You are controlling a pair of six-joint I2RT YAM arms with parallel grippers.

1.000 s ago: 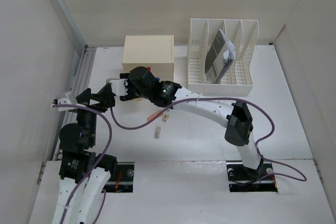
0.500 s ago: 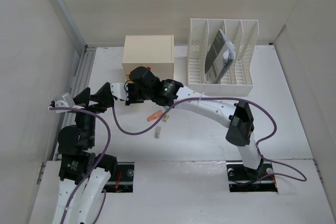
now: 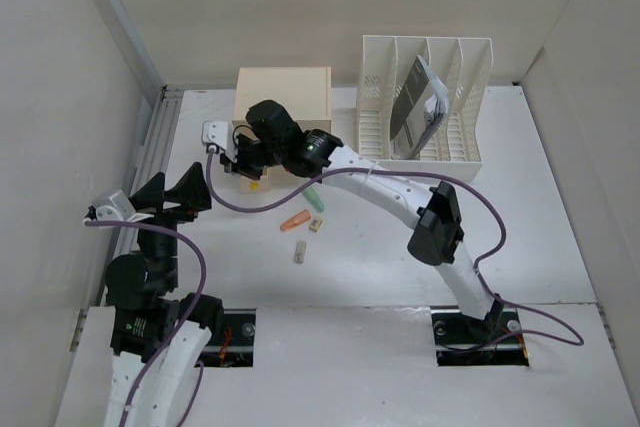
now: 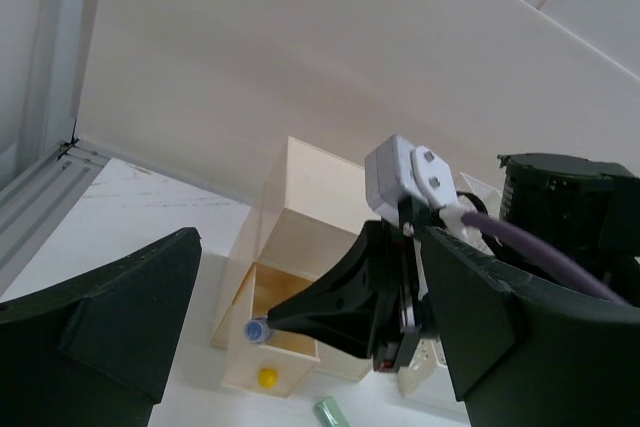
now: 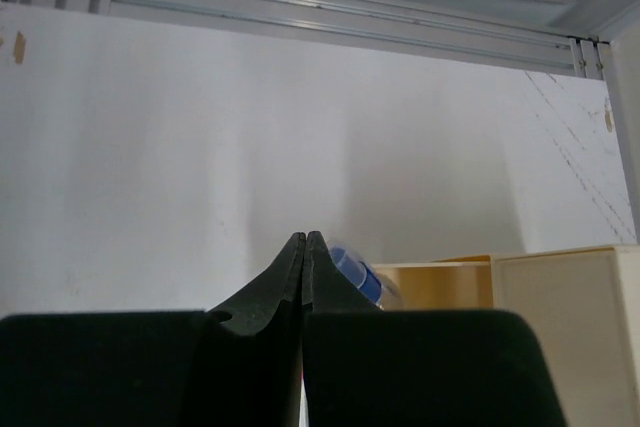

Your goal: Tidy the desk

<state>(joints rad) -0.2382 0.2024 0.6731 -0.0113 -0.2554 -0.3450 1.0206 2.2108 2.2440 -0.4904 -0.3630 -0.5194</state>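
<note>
Since the desk (image 3: pixel 545 217), a broad matte white slab lying flat beneath both arms, looks rigid, heavy and fixed, grasp only what sits on it, noting the cream drawer box (image 3: pixel 283 97) at its far edge, left gripper (image 3: pixel 172 190) spread wide, right gripper (image 5: pixel 304 237) pinched together beside a blue knob (image 5: pixel 355 272).

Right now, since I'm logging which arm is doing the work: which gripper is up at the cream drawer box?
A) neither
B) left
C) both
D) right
D: the right gripper, fingers together, is at the front of the cream drawer box, while the left gripper hangs open, apart from the box.
</note>
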